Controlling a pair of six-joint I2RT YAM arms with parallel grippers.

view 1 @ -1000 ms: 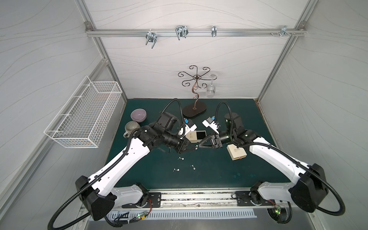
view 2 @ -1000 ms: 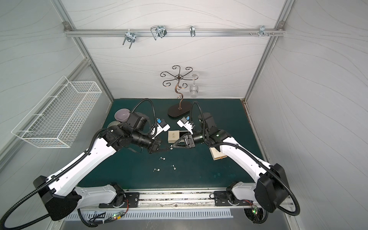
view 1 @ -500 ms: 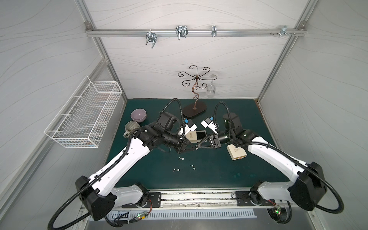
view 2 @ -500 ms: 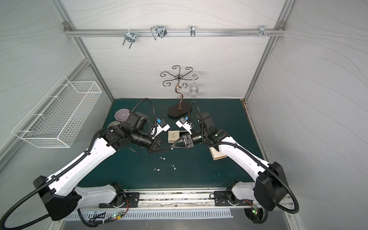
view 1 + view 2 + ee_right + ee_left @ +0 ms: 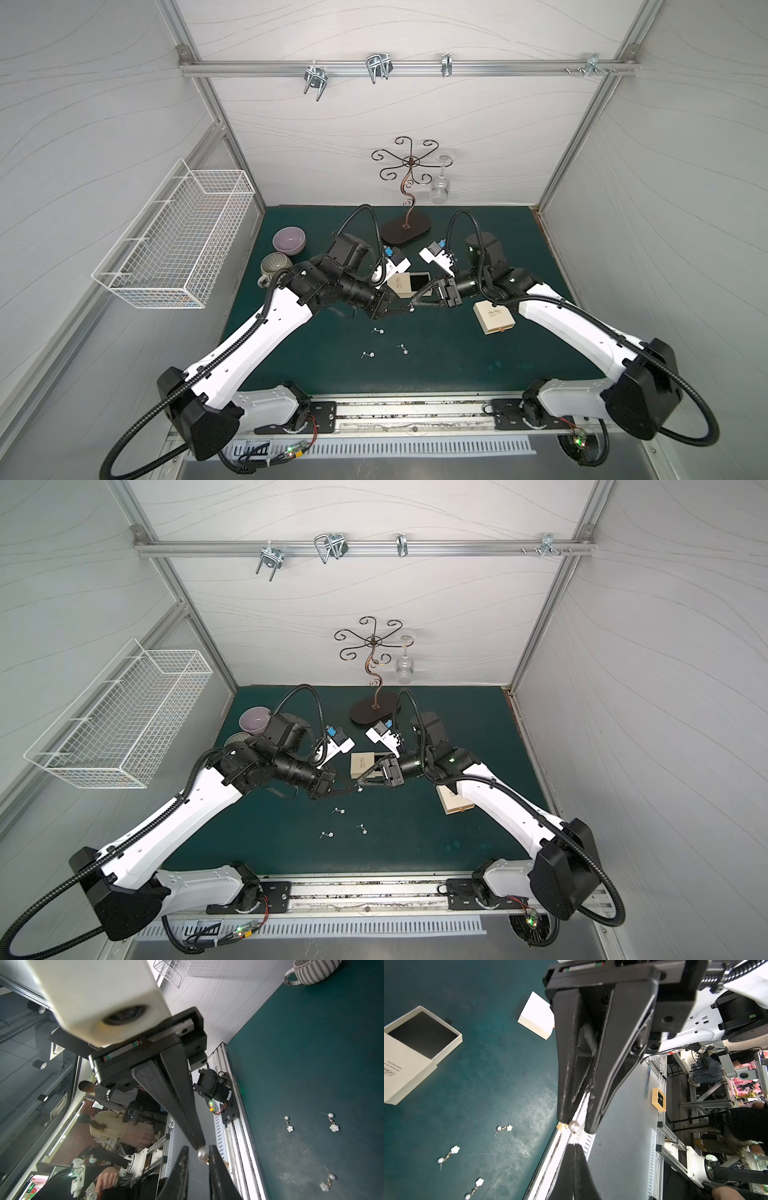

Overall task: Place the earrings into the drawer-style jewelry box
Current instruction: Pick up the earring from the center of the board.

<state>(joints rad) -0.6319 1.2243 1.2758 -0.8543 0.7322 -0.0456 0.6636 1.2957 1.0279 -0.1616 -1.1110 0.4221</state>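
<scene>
Above the green mat, my left gripper [image 5: 408,308] is shut on the thin pin of one pearl earring [image 5: 574,1126]. My right gripper [image 5: 198,1148] meets it tip to tip. Its jaws are narrowly open around the pearl [image 5: 202,1155], which touches one finger with a gap to the other. Three more earrings [image 5: 377,331] [image 5: 368,354] [image 5: 403,349] lie on the mat nearer the front. Just behind the grippers is the cream drawer-style jewelry box [image 5: 401,284], its black-lined drawer [image 5: 423,1034] pulled out.
A second cream box [image 5: 494,316], closed, lies under my right forearm. A purple bowl [image 5: 289,240] and a striped mug [image 5: 274,266] stand at the back left. A scrolled metal stand [image 5: 406,230] with a hanging wine glass [image 5: 439,189] is at the back. A wire basket [image 5: 178,245] hangs on the left wall.
My right gripper has shifted slightly left toward the left gripper, and its jaws have narrowed around the pearl. The left arm has stayed still.
</scene>
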